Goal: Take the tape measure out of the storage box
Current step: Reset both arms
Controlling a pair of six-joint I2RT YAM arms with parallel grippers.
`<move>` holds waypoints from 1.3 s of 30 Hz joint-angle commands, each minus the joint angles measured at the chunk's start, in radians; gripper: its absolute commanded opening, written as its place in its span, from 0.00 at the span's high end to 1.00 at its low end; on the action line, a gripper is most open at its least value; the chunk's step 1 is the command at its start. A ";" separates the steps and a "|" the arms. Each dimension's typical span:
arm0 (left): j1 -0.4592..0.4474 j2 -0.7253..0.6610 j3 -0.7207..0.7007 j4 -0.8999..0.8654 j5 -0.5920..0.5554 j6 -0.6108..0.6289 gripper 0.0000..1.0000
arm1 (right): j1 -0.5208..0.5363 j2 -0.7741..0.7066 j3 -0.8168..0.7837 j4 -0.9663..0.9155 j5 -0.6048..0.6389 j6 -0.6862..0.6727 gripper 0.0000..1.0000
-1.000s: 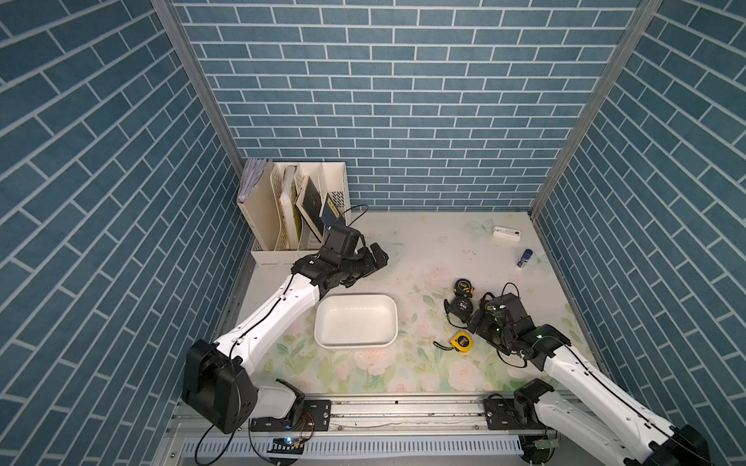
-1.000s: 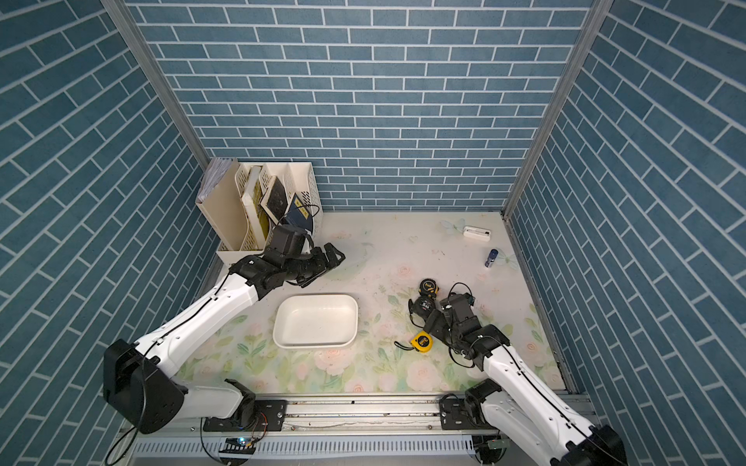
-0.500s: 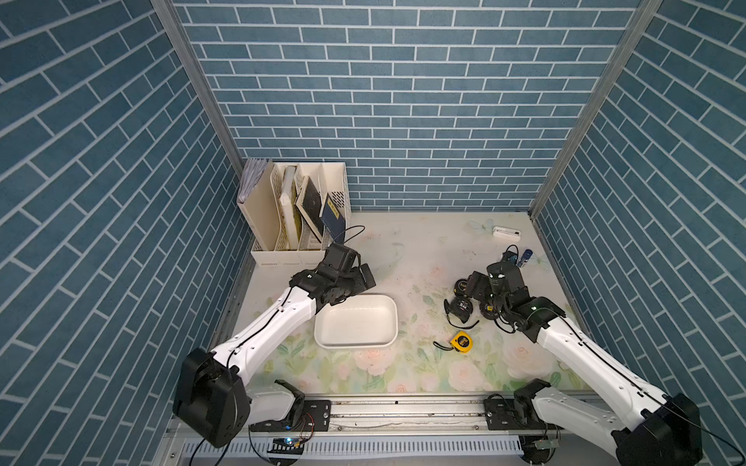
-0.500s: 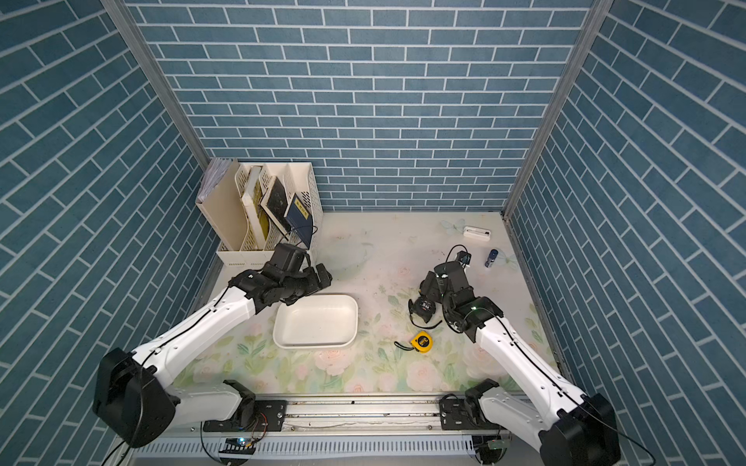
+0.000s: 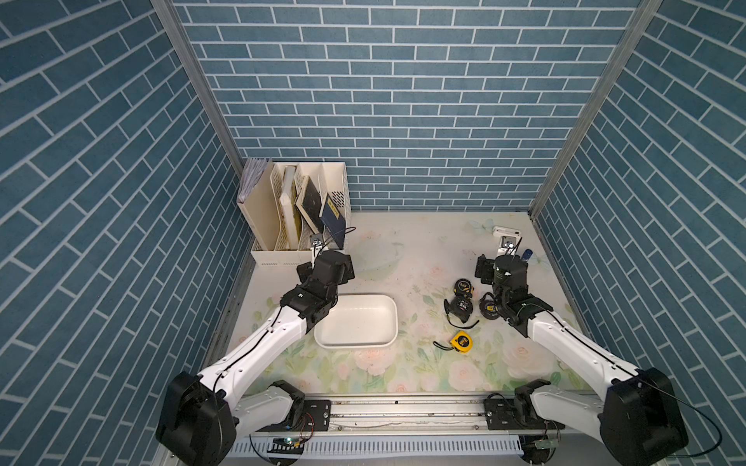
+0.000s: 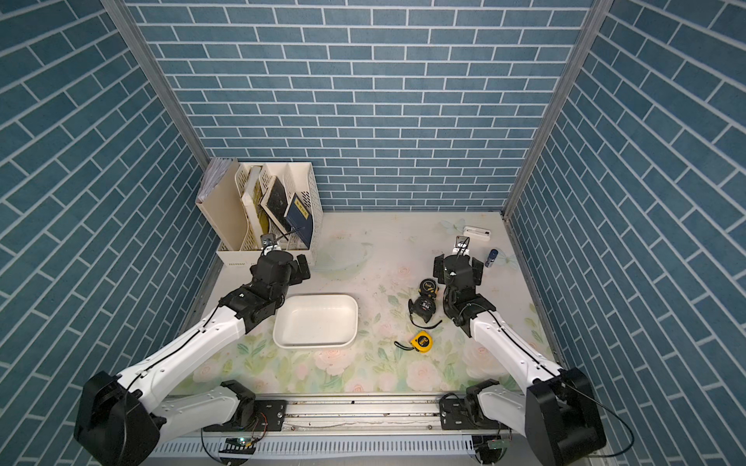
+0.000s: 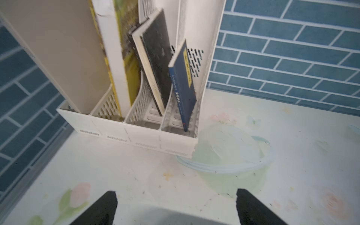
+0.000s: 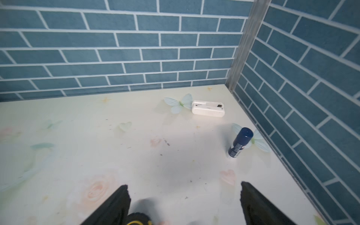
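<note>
White plastic, the storage box (image 5: 395, 322) sits left of centre on the flowered tabletop (image 5: 403, 250) in both top views. The yellow tape measure (image 5: 462, 342) lies outside it on the tabletop, off the box's near right corner, with open room all round. Three black tape measures (image 5: 459, 305) cluster farther right, one partly under the right arm (image 5: 565, 347). The left hand (image 5: 341, 268) hovers between the box's far left corner and the cream file organizer (image 5: 262, 214). The right hand (image 6: 458, 266) hangs just behind the black cluster. Blue brick walls (image 5: 403, 121) close three sides. From the left wrist, the left hand (image 7: 176, 196) has its fingers wide apart and grips nothing, with bare tabletop ahead up to the organizer's low front edge. From the right wrist, the right hand (image 8: 184, 190) is spread too and holds nothing. A white case (image 8: 208, 109) and an upright blue tube (image 8: 240, 143) stand near the corner, both clear of the wall.
</note>
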 commanded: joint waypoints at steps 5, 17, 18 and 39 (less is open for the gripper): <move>0.220 -0.129 -0.325 0.512 -0.016 0.237 0.00 | -0.145 0.057 -0.205 0.375 -0.050 -0.139 0.10; 0.286 0.226 -0.508 1.082 0.086 0.353 0.00 | -0.200 0.128 -0.389 0.693 -0.071 -0.169 0.04; 0.288 0.254 -0.487 1.079 0.092 0.361 0.00 | -0.204 0.129 -0.390 0.704 -0.080 -0.170 0.04; 0.424 0.371 -0.556 1.312 0.392 0.341 0.00 | -0.282 0.363 -0.428 1.085 -0.314 -0.163 0.00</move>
